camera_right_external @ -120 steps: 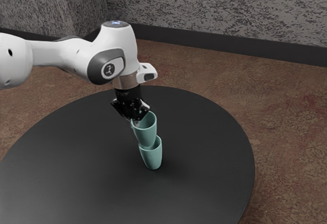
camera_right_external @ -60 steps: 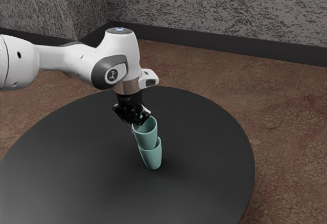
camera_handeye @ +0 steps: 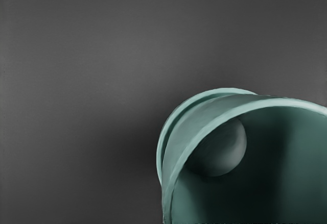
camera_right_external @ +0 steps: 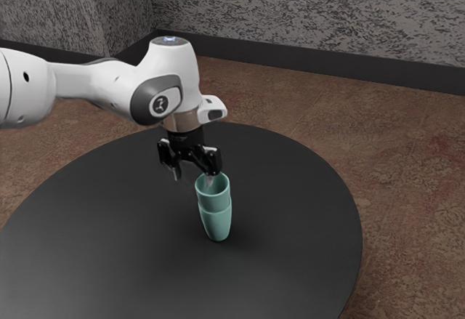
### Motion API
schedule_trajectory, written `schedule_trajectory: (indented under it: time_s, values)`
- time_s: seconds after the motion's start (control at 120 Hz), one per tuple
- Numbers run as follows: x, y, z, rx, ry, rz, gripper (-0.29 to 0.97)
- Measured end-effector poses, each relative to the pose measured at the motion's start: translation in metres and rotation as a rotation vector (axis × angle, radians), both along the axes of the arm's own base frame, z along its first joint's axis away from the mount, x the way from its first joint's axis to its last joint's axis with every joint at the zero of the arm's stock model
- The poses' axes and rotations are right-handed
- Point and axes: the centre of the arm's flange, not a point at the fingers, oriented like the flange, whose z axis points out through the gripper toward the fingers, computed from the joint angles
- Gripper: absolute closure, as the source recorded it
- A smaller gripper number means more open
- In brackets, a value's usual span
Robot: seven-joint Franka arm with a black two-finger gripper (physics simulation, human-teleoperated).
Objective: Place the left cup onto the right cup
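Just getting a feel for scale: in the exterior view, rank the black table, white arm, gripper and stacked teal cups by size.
1. The black table, by far the largest.
2. The white arm, partly cut off at the view's edge.
3. The gripper and the stacked teal cups look about alike, so I leave them unranked.

**Matt nearly everywhere, gloss on the arm**

Two teal cups here, upper cup and lower cup, both smooth, plastic-looking, soft satin finish. The table is flat matt black, no grain. Arm shell is glossy white, the jaws dull black. Floor is rough mottled brown, wall coarse grey speckle.
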Motion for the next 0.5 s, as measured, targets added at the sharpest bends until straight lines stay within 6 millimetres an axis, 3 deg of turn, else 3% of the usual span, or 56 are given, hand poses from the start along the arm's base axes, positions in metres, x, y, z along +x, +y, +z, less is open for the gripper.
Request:
schedule_trajectory:
  time_s: [0.075, 0.217, 0.325, 0.5]
  values:
    - [0.006, 0.003, 0.018, 0.000, -0.024, 0.003, 0.06]
    - [0.021, 0.006, 0.076, 0.007, -0.077, 0.003, 0.03]
    - [0.025, 0.023, 0.116, 0.015, -0.082, 0.029, 0.02]
    - [0.021, 0.047, 0.141, 0.032, -0.038, 0.003, 0.01]
